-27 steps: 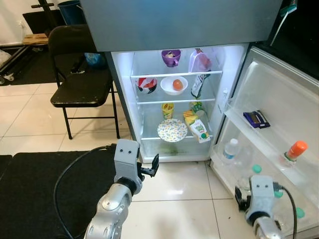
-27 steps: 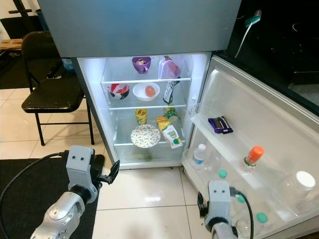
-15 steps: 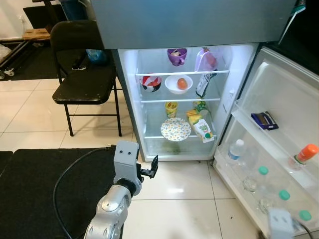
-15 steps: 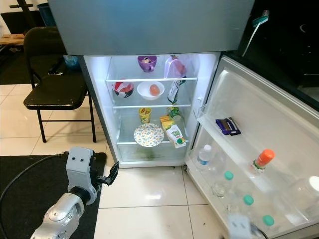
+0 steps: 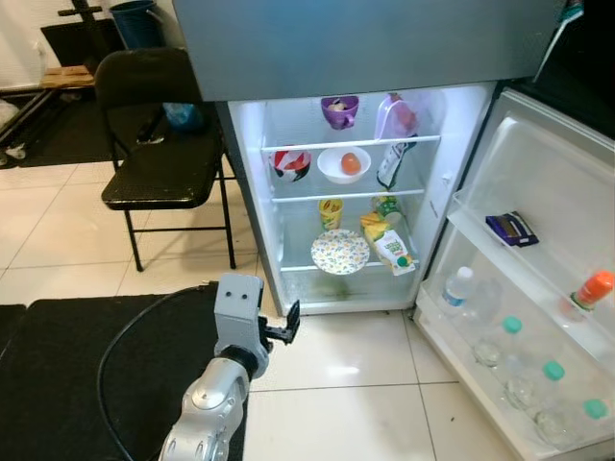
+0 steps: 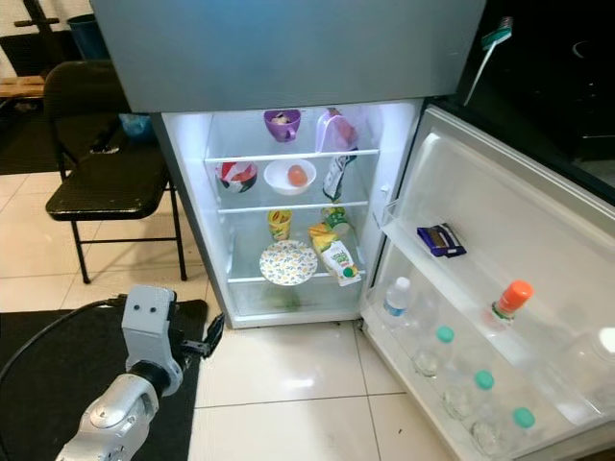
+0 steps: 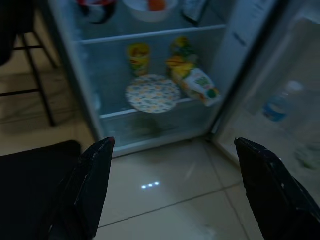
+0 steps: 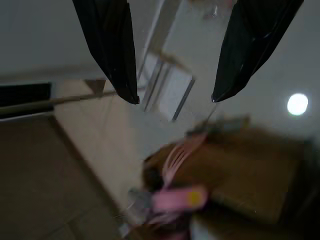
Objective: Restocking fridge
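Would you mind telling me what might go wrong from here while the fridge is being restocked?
1. The tilted carton and patterned plate sit at the bottom shelf's front edge; a reach inside could knock them out.
2. The open door juts out on the robot's right, so the right arm might strike its bottles.
3. The cable trailing from the left gripper could snag.

pink object [image 8: 172, 200] blurred (unidentifiable), shelf items tiny

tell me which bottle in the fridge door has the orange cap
The bottle on the door's middle shelf, next to the dark blue packet. The bottles on the lower shelf have green caps or a white one.
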Available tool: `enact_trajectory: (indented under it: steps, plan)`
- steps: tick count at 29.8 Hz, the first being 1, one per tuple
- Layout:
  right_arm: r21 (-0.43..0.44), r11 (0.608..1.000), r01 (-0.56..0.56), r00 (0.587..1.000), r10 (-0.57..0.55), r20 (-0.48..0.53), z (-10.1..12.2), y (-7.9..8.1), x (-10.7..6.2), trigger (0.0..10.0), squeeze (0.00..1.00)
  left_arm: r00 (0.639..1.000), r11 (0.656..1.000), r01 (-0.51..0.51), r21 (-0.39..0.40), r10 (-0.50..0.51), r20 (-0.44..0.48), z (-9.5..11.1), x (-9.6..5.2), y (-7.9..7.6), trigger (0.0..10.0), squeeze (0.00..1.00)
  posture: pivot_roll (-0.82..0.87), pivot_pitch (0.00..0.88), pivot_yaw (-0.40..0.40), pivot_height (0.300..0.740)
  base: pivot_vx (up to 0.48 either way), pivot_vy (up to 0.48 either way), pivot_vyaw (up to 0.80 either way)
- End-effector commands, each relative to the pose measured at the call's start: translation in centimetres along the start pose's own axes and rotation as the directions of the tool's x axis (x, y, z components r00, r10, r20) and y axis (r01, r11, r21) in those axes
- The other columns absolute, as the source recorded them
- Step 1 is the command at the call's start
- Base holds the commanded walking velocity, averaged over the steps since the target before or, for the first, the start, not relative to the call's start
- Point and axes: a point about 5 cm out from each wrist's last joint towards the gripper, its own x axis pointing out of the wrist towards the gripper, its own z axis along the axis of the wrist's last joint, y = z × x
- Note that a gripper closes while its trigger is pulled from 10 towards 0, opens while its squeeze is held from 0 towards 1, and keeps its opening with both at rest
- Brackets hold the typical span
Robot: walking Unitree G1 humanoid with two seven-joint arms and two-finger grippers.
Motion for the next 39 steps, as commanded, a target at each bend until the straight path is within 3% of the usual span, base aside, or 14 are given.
enact_trajectory:
  steps: [1,4,7,10,11,14,17,23,30,35,36,37,38,39]
  plan:
    - [0.064,0.993,0.094,0.995,-0.096,0.025,1.7,-1.6,0.7,10.0,0.0,1.0,1.0,-0.004,0.012,0.004,-0.024,-0.3,-0.1,0.4,10.0,0.0,-0.11,0.156,0.046,0.74,0.0,0.0,0.0]
    - [0.101,0.983,0.152,0.984,-0.16,0.076,3.8,-2.6,1.2,10.0,0.0,1.0,1.0,-0.002,0.013,0.003,-0.022,-0.3,-0.1,0.3,10.0,0.0,-0.12,0.155,0.048,0.74,0.0,0.0,0.0]
    - [0.196,0.961,0.196,0.958,-0.23,0.17,7.5,-4.1,1.7,10.0,0.0,1.0,1.0,0.002,0.015,-0.002,-0.021,-0.2,0.0,0.3,10.0,0.0,-0.12,0.156,0.055,0.74,0.0,0.0,0.0]
    - [0.238,0.956,0.172,0.946,-0.228,0.231,9.6,-4.3,1.8,10.0,0.0,1.0,1.0,0.004,0.015,-0.004,-0.02,-0.1,0.1,0.2,10.0,0.0,-0.12,0.156,0.057,0.74,0.0,0.0,0.0]
    - [0.322,0.943,0.083,0.929,-0.191,0.318,13.0,-4.2,1.6,10.0,0.0,1.0,1.0,0.007,0.015,-0.007,-0.017,0.0,0.1,0.3,10.0,0.0,-0.12,0.157,0.059,0.74,0.0,0.0,0.0]
    - [0.355,0.934,0.028,0.917,-0.165,0.362,14.6,-3.9,1.4,10.0,0.0,1.0,1.0,0.008,0.016,-0.008,-0.017,0.0,0.1,0.3,10.0,0.0,-0.12,0.158,0.061,0.74,0.0,0.0,0.0]
    - [0.373,0.918,-0.135,0.881,-0.061,0.469,18.0,-2.4,0.5,10.0,0.0,1.0,1.0,0.009,0.017,-0.009,-0.016,0.0,0.2,0.3,10.0,0.0,-0.12,0.159,0.061,0.74,0.0,0.0,0.0]
    - [0.334,0.885,-0.324,0.821,0.088,0.564,20.0,-0.5,-0.4,10.0,0.0,1.0,1.0,0.008,0.014,-0.008,-0.016,0.1,0.1,0.2,10.0,0.0,-0.12,0.164,0.06,0.74,0.0,0.0,0.0]
    - [0.277,0.844,-0.458,0.758,0.208,0.618,20.7,0.0,-0.8,10.0,0.0,1.0,1.0,0.013,0.012,-0.013,-0.019,0.0,0.1,0.1,10.0,0.0,-0.12,0.169,0.06,0.74,0.0,0.0,0.0]
    - [0.183,0.784,-0.593,0.661,0.345,0.667,21.1,0.3,-1.2,10.0,0.0,1.0,1.0,0.015,0.013,-0.015,-0.023,0.0,0.0,0.0,10.0,0.0,-0.13,0.174,0.06,0.74,0.0,0.0,0.0]
    - [0.152,0.722,-0.675,0.595,0.411,0.691,21.5,-0.1,-1.5,10.0,0.0,1.0,1.0,0.016,0.014,-0.015,-0.027,-0.1,0.0,0.0,10.0,0.0,-0.13,0.177,0.06,0.74,0.0,0.0,0.0]
    - [0.152,0.722,-0.675,0.595,0.411,0.691,21.5,-0.1,-1.5,10.0,0.0,1.0,1.0,0.016,0.014,-0.015,-0.027,-0.1,0.0,0.0,10.0,0.0,-0.13,0.177,0.06,0.74,0.0,0.0,0.0]
    - [0.137,0.663,-0.736,0.536,0.448,0.716,22.0,-0.6,-1.6,10.0,0.0,0.999,1.0,0.017,0.014,-0.016,-0.031,-0.2,0.0,0.0,10.0,0.0,-0.13,0.177,0.062,0.74,0.0,0.0,0.0]
    - [0.137,0.663,-0.736,0.536,0.448,0.716,22.0,-0.6,-1.6,10.0,0.0,0.999,1.0,0.017,0.014,-0.016,-0.031,-0.2,0.0,0.0,10.0,0.0,-0.13,0.177,0.062,0.74,0.0,0.0,0.0]
